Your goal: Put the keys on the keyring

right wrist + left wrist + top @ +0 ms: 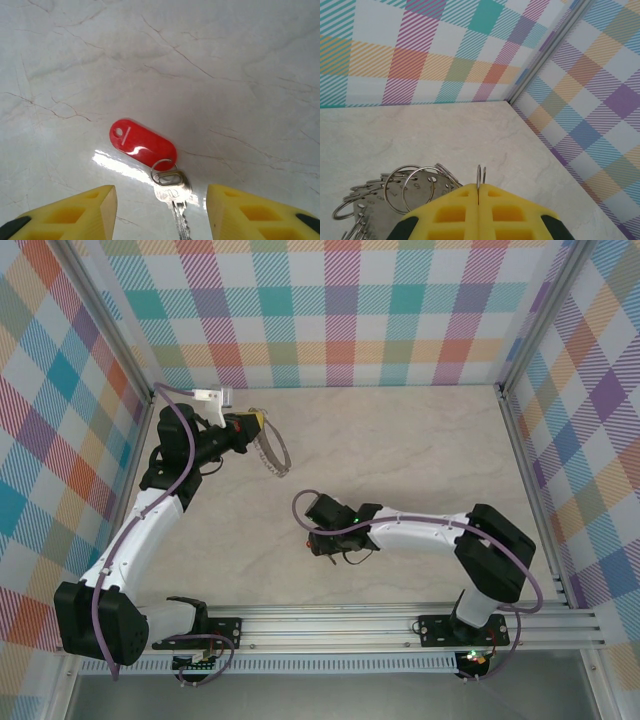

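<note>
The keys (172,192) lie flat on the marble table: a silver key joined by a small split ring to a red oval tag (142,142). My right gripper (160,196) hangs open just above it, one yellow finger on each side of the key head, not touching it. In the top view this gripper (322,546) is at mid-table. My left gripper (478,187) is shut on a small loop (480,175) of the keyring (375,202), whose grey plate and other loops hang to its left. The top view has the left gripper (250,426) at the back left, holding the keyring (268,456) above the table.
Checked walls close the table at the back (330,320) and on both sides. A metal corner post (512,430) stands at the right, and a rail (400,625) runs along the near edge.
</note>
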Tool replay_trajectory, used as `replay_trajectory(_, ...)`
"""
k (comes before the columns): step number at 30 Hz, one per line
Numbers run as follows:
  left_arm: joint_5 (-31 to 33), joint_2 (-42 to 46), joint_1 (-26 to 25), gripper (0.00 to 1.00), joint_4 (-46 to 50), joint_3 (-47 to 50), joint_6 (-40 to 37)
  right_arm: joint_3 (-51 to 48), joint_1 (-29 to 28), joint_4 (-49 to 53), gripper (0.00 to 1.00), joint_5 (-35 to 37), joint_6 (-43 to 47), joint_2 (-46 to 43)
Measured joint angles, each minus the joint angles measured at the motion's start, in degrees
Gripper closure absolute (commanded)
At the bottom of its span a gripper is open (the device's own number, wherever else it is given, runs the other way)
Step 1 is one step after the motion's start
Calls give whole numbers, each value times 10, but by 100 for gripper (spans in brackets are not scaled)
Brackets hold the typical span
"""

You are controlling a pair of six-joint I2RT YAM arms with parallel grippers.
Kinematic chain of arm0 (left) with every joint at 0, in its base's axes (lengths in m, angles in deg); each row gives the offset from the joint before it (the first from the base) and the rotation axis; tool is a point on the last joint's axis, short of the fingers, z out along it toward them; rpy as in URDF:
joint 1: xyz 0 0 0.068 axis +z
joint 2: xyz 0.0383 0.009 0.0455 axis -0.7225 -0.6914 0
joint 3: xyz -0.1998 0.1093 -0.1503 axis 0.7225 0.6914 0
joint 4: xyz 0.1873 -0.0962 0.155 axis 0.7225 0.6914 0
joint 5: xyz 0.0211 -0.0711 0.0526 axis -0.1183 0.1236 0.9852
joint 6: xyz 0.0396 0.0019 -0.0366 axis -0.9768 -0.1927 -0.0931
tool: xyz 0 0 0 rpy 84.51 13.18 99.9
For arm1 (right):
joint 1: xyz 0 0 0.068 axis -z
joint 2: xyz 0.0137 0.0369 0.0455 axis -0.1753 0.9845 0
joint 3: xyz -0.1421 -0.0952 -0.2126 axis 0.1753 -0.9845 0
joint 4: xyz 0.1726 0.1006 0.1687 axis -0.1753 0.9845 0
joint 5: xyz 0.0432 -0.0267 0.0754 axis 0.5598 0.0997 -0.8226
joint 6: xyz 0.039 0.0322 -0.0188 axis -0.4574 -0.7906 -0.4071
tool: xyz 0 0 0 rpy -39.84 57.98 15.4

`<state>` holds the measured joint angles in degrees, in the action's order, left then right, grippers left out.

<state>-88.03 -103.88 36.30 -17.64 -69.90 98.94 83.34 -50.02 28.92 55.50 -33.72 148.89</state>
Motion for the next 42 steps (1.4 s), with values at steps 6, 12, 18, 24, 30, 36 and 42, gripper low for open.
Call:
replay_trajectory(6, 0, 0, 0, 100, 0, 0, 0, 30, -11, 26, 52, 20, 24, 36)
replay_trajectory(12, 0, 0, 0, 100, 0, 0, 0, 44, -16, 43, 57, 33, 39, 59)
replay_trajectory(18, 0, 0, 0, 100, 0, 0, 0, 52, -17, 44, 58, 37, 44, 74)
replay_trajectory(24, 0, 0, 0, 100, 0, 0, 0, 54, -17, 45, 59, 37, 51, 85)
replay_trajectory(30, 0, 0, 0, 100, 0, 0, 0, 55, -18, 44, 62, 37, 54, 91)
replay_trajectory(36, 0, 0, 0, 100, 0, 0, 0, 56, -17, 43, 65, 38, 54, 93)
replay_trajectory(42, 0, 0, 0, 100, 0, 0, 0, 60, -18, 41, 71, 38, 54, 101)
